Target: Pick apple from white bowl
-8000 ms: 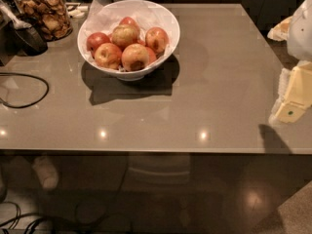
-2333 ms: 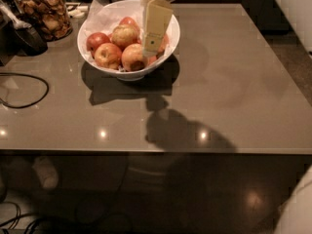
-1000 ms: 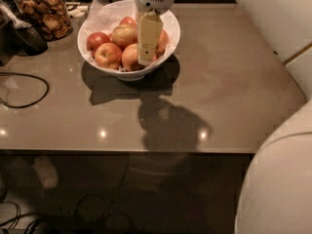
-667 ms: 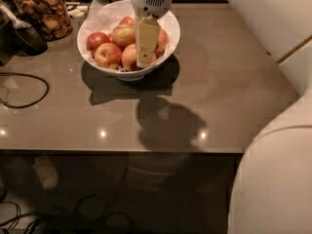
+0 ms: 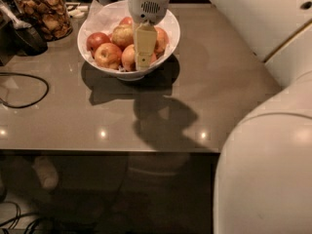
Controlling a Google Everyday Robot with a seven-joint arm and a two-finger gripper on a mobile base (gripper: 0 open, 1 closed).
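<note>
The white bowl (image 5: pixel 168 25), lined with white paper, stands at the table's back, left of the middle, and holds several apples. My gripper (image 5: pixel 145 48) hangs straight down from the white wrist over the bowl's front right, with its tip among the apples. A yellow-orange apple with a red blush (image 5: pixel 128 57) lies right against its left side, partly hidden by it. A similar apple (image 5: pixel 108 55) lies further left, a deep-red one (image 5: pixel 96 40) beyond that, and a duller brownish-yellow one (image 5: pixel 123 35) behind. A reddish apple (image 5: pixel 161 38) shows to the right of the gripper.
A glass jar of brown snacks (image 5: pixel 46 13) stands at the back left, with a dark object (image 5: pixel 25 37) beside it. A black cable (image 5: pixel 29 99) loops on the grey table (image 5: pixel 219 91) at the left. My white arm (image 5: pixel 273 130) fills the right side.
The gripper came from the table's right edge to above the bowl and has lowered among the front-right apples. The arm now fills more of the right side.
</note>
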